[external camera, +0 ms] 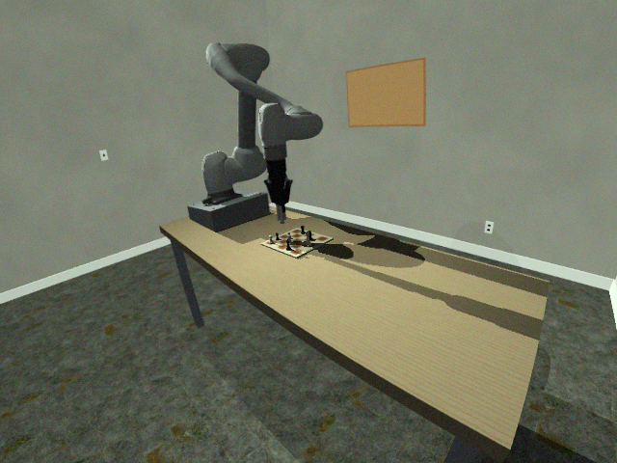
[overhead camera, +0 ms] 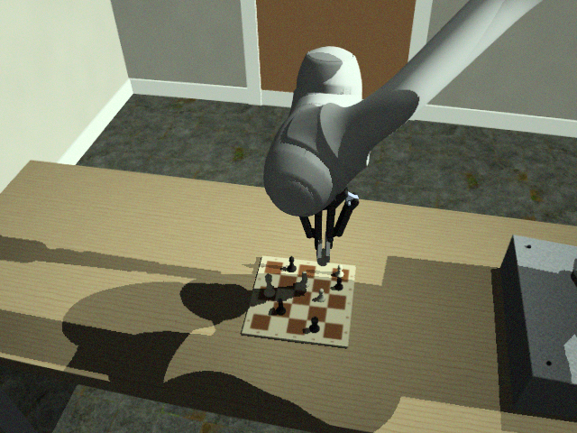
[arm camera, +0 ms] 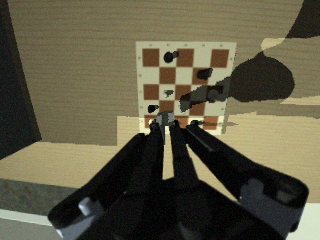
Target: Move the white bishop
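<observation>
- Wrist view: nearest, the hand (arm camera: 165,123) is pinching a small pale piece, judged to be the white bishop (arm camera: 165,117), lifted over the chessboard's (arm camera: 140,80) near edge.
- The piece sits upright, directly between the fingertips.
- Beyond, toward 12 o'clock, stand the other pieces; the edge lettering is unreadable, so A4's direction cannot be told.

The claw (overhead camera: 323,255) hangs above the chessboard (overhead camera: 345,308); 2 black pawns (overhead camera: 291,263) (overhead camera: 338,283) stand near below it.

Grey walls (external camera: 124,99), mottled floor (external camera: 99,378)
</observation>
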`<state>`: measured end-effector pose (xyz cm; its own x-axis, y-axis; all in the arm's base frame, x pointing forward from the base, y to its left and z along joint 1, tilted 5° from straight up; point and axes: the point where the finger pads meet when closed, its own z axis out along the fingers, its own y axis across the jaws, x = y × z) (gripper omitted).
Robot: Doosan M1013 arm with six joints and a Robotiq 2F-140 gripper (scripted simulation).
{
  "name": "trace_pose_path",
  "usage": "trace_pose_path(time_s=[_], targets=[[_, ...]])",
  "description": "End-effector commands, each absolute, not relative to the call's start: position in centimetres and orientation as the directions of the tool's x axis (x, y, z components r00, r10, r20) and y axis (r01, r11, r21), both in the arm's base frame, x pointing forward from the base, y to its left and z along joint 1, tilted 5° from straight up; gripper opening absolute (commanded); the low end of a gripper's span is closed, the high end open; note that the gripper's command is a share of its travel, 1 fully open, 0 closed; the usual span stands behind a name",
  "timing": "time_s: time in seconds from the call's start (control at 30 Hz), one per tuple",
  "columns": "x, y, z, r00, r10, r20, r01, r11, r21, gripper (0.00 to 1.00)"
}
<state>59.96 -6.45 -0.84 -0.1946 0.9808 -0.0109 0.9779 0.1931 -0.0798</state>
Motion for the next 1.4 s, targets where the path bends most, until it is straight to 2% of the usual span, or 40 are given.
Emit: trace_pose_path(time_s=[0.0,0.53,0.83,1.1,1.37], targets=[[60.1,-6.4,0.7,-0.195,0.981,-0.011,0.978,0.193,-0.08,0.0],[60.1,-6.4,0.9,-0.201,0.98,-0.01,0.977,0.199,-0.08,0.0],[60.2,-6.3,0.9,-0.268,0.963,-0.005,0.96,0.267,-0.081,0.0],[60.5,-5.9,0.9,-0.483,0.876,0.014,0.872,0.482,-0.08,0.0],[61.1,-5.3,0.8,-0.763,0.645,0.042,0.641,0.764,-0.069,0.0]])
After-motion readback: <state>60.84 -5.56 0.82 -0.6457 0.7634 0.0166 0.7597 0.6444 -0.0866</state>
